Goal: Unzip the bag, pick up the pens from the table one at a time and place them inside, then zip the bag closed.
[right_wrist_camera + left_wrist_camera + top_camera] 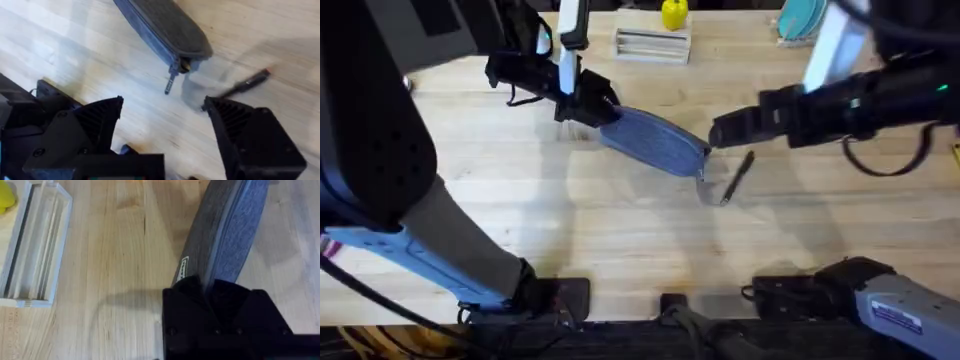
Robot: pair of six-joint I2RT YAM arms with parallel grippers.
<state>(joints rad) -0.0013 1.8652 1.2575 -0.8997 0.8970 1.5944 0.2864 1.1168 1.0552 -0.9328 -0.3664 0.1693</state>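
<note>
The blue-grey bag (655, 140) lies slanted across the middle of the table (620, 230). My left gripper (588, 106) is shut on the bag's far-left end; in the left wrist view the bag (225, 230) runs straight out from between the black fingers (235, 300). At the bag's right end the metal zipper pull (701, 178) hangs loose. My right gripper (718, 131) hovers just beside that end and is open, holding nothing. The right wrist view shows the bag (165, 25), the pull (171, 84) and the black pen (245, 85) beyond my right gripper (164, 105). The pen (738, 178) lies right of the pull.
A whitish slatted crate (652, 43) sits at the back centre, also in the left wrist view as a crate (32, 245). A yellow object (674, 13) and a teal object (800, 18) stand along the far edge. Bare wood lies in front of the bag.
</note>
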